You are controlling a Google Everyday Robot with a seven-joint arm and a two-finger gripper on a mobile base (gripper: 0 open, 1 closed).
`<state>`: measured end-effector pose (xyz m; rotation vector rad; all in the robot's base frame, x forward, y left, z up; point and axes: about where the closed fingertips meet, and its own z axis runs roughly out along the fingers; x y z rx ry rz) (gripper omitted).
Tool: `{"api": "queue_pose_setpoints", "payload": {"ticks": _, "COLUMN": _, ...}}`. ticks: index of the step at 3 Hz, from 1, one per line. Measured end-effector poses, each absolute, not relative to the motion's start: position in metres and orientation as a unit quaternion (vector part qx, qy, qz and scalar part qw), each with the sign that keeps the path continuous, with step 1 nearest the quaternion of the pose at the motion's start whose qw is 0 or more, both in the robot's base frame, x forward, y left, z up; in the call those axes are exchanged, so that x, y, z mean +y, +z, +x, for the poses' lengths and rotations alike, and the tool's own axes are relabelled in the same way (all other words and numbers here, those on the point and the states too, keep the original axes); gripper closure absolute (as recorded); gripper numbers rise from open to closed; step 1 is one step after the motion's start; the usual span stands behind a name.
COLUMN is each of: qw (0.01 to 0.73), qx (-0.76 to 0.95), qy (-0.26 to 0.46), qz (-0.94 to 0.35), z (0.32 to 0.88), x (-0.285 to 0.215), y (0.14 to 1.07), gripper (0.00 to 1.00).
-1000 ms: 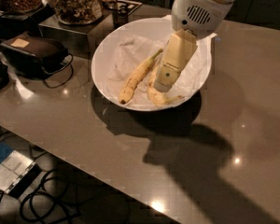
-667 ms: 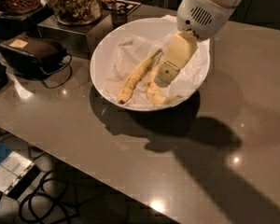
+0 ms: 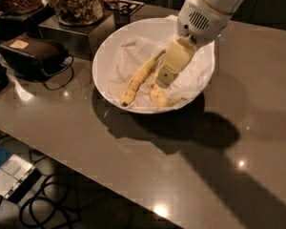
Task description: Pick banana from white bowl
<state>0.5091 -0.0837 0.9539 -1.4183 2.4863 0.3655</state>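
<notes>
The white bowl [image 3: 109, 46], lined with crumpled white paper, stands on the grey table. Two bananas lie in it. The banana [image 3: 161, 98], plump and curved with a thin hooked end pointing right, lies near the bowl's front rim. A slimmer, straighter banana [image 3: 139, 78] lies to its left. My gripper [image 3: 165, 76] reaches down into the bowl from the upper right. Its tip is right at the upper end of the curved banana and hides that end. I cannot see whether it touches the banana.
A dark pouch with a cable [image 3: 33, 54] lies left of the bowl. Glass jars of snacks [image 3: 78, 4] stand on a metal stand behind the bowl. The table's front edge runs diagonally, with cables on the floor [image 3: 33, 199] below it.
The arm's wrist has shifted slightly downward. The gripper tip stays at the curved banana. Both bananas lie where they were.
</notes>
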Motion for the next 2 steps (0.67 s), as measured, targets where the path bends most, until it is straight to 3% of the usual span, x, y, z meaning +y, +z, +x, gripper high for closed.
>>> {"api": "queue_pose_setpoints", "payload": {"ticks": 2, "qw": 0.088, "qx": 0.855, "qy": 0.108, "qz": -0.500, "z": 0.512, "x": -0.058, "y": 0.934, "gripper": 0.28}}
